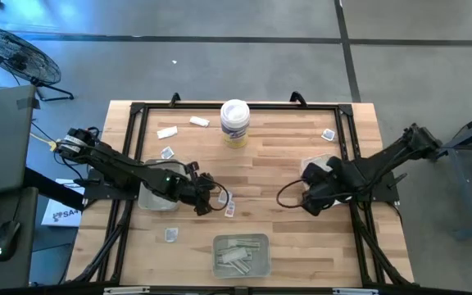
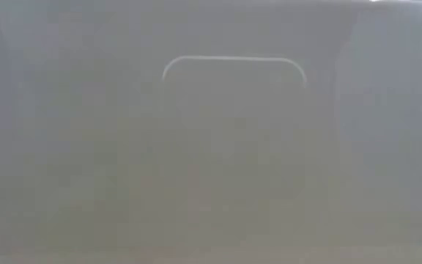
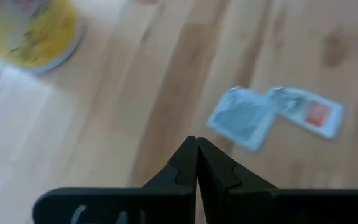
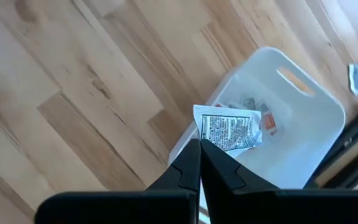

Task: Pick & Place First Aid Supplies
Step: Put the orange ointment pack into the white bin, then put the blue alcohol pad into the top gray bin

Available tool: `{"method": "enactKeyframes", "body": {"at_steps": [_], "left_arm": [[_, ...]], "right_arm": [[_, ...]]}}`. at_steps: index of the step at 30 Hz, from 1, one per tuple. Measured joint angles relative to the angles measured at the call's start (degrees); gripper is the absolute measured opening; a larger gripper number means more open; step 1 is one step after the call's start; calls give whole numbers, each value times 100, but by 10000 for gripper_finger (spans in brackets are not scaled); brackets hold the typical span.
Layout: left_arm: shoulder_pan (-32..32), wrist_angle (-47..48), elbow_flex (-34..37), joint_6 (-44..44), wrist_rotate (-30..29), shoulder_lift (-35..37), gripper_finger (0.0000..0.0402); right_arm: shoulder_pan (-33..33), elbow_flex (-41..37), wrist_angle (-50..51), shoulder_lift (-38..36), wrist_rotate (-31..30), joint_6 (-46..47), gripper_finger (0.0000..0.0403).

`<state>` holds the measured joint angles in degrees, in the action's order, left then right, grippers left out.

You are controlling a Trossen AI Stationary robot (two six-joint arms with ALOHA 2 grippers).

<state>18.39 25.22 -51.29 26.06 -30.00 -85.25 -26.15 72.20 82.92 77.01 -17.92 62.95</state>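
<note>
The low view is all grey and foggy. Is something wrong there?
Yes. The low view shows only a blurry grey surface with a faint rounded outline, so something sits right against the camera. The table, packets and both arms are hidden there.

High view: overhead, straight down, far enough to take in the whole table (image 1: 244, 176) and both arms. Low view: nothing but grey haze with a faint rounded outline, facing unclear. Left wrist view: close above the wood, looking past its own fingers (image 3: 185, 168), tub (image 3: 33, 28) at the edge; high view shares that tub (image 1: 234, 123). Right wrist view: close, down onto a tray (image 4: 278, 124).
</note>
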Motion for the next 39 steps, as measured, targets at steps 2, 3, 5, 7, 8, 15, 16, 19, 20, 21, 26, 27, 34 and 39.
{"method": "enactKeyframes", "body": {"at_steps": [2,3,5,7,8,15,16,19,20,21,26,27,34,39], "left_arm": [[0,-225,0,-194,215,0,0],[0,-300,0,-268,318,0,0],[0,-366,0,-366,519,0,0],[1,-370,0,-379,607,0,0],[2,-373,0,-380,661,0,0],[0,-497,0,-487,693,0,0],[0,-523,0,-497,693,0,0],[0,-599,0,-496,693,-2,0],[0,-606,0,-491,693,-2,0],[0,-600,0,-489,693,-2,0],[0,-593,0,-485,693,-2,0],[0,-593,0,-485,691,-2,0],[0,-576,0,-483,705,-2,0],[0,-559,0,-485,735,-12,0]], "right_arm": [[-85,-3,60,-3,-22,255,0],[-111,-36,37,-13,-38,337,0],[-137,-229,-1,-56,-17,481,0],[-134,-553,-32,-105,144,618,0],[-129,-750,-74,-155,218,693,0],[398,-2043,-1001,-740,319,757,0],[548,-2218,-1088,-839,357,703,0],[1054,-2728,-1286,-1077,581,467,0],[1215,-2889,-1350,-1136,681,386,0],[1375,-3033,-1403,-1178,761,304,0],[1962,-3408,-1877,-1176,927,-142,2],[2024,-3418,-1983,-1176,934,-296,6],[2260,-3170,-1925,-1176,886,-895,72],[2263,-2687,-1853,-1174,928,-902,119]]}}
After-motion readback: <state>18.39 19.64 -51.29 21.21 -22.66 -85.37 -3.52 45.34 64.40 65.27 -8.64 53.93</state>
